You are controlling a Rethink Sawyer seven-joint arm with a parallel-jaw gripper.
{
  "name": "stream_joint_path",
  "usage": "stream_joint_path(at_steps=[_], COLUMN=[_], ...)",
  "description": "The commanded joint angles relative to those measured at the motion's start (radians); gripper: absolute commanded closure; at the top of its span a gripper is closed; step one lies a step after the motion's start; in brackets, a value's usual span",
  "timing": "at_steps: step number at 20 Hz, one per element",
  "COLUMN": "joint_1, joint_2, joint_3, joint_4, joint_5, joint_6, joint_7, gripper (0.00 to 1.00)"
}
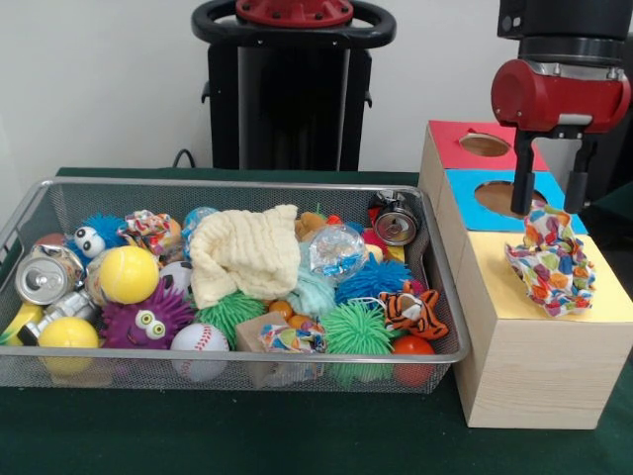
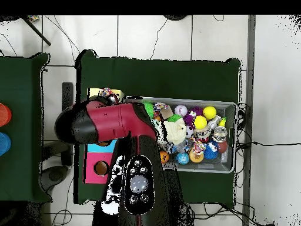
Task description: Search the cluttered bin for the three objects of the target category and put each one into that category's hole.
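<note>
While the gripper hangs over the wooden box at the right of the front view, its jaws stand spread, one dark finger and the other well apart, w/ nothing held betw. them. Just below the tips a crumpled patterned cloth (multi-colour spots) lies on the box's yellow panel, bunched up, its top reaching nearly to the fingers; can't tell whether they touch it. Behind yellow sits the blue panel w/ a round hole, then the red panel w/ another hole.

Left of the box, on the green bench, stands the wire mesh bin, packed full: cream cloth on top in the middle, yellow ball, purple spiky toy w/ eyes, baseball, green spiky ball, tiger-striped toy, orange ball, drink can at left, another can at back right. A second patterned scrap lies near the bin's front wall.

Overhead, the red arm covers most of the box; bin shows beside it.
</note>
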Motion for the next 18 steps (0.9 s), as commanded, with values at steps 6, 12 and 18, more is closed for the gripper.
stream_joint_path(at_steps=[6,12,18], joint_1=[-0.005,-0.017,-0.032], joint_2=[0.052,0.052,0.062], joint_3=[0.09,0.113,0.144], joint_4=[0.018,0.022,0.013], joint_5=[-0.02,-0.022,-0.027], joint_6=[0.012,0.002,0.009], joint_7=[0.058,0.037,0.007], gripper=[1.0,1.0,1.0])
